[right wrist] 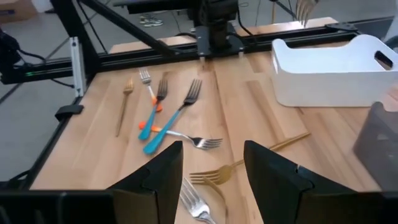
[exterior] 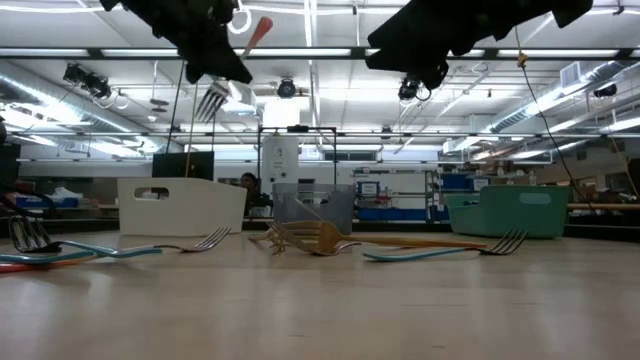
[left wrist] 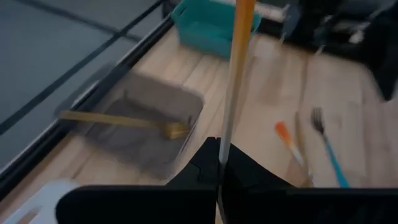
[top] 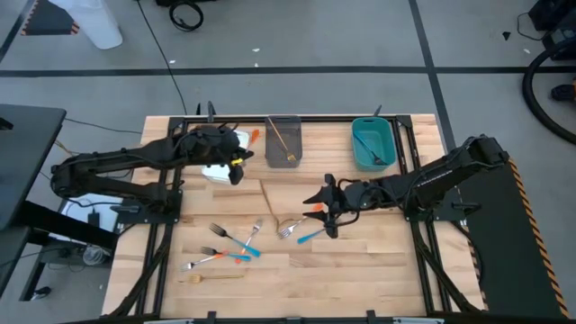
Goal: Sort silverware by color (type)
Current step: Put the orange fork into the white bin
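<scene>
My left gripper (top: 241, 158) hangs above the white bin (top: 216, 173) at the far left, shut on an orange-handled fork (exterior: 213, 98). My right gripper (right wrist: 211, 171) stands open above mid-table, with nothing between its fingers. Below it lie a gold fork (right wrist: 219, 175) and a silver fork head (right wrist: 193, 202). More blue- and orange-handled forks (top: 229, 243) lie flat toward the near left. A gold fork (left wrist: 124, 119) leans in the grey bin (top: 283, 140). Blue silverware lies in the teal bin (top: 372, 144). My left gripper pinches the fork's slim silver stem (left wrist: 221, 149) between its two shut fingers, just below the orange handle (left wrist: 239, 50). The handle sticks out past the fingertips. In the low view the fork is tilted and lifted clear, its tines (exterior: 207, 105) hanging below the gripper.
The three bins stand in a row along the far edge. A lone gold fork (top: 211, 278) lies near the front edge. An orange-handled fork (left wrist: 287, 139) and a blue one (left wrist: 329, 152) lie on the bare wood beside my right arm.
</scene>
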Controlling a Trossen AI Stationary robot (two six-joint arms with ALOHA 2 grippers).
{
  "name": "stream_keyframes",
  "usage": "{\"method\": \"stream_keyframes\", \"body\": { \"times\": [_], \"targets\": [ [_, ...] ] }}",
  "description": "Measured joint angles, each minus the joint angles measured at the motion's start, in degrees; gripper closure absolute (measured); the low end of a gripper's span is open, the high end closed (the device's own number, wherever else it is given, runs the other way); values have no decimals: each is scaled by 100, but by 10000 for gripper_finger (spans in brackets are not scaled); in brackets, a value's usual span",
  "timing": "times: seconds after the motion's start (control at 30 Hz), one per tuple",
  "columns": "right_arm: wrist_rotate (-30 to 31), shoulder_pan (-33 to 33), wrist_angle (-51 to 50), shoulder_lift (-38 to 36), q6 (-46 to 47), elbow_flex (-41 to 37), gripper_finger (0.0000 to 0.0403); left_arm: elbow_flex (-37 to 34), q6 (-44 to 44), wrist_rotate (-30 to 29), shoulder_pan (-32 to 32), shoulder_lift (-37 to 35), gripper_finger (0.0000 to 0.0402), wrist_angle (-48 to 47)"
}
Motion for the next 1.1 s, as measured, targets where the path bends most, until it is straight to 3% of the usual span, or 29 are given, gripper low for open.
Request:
{"method": "stream_keyframes", "body": {
  "times": [0.33,0.67,1.1],
  "targets": [
    [11,-12,-78,0,-23,2,222,2,-219,-15,727,-67,396,-1079],
    [35,-32,-34,136,-38,3,222,2,-379,633,1579,402,396,-1357],
    [32,339,1750,1774,70,4,221,2,-303,662,2019,1174,395,-1783]
  ]
}}
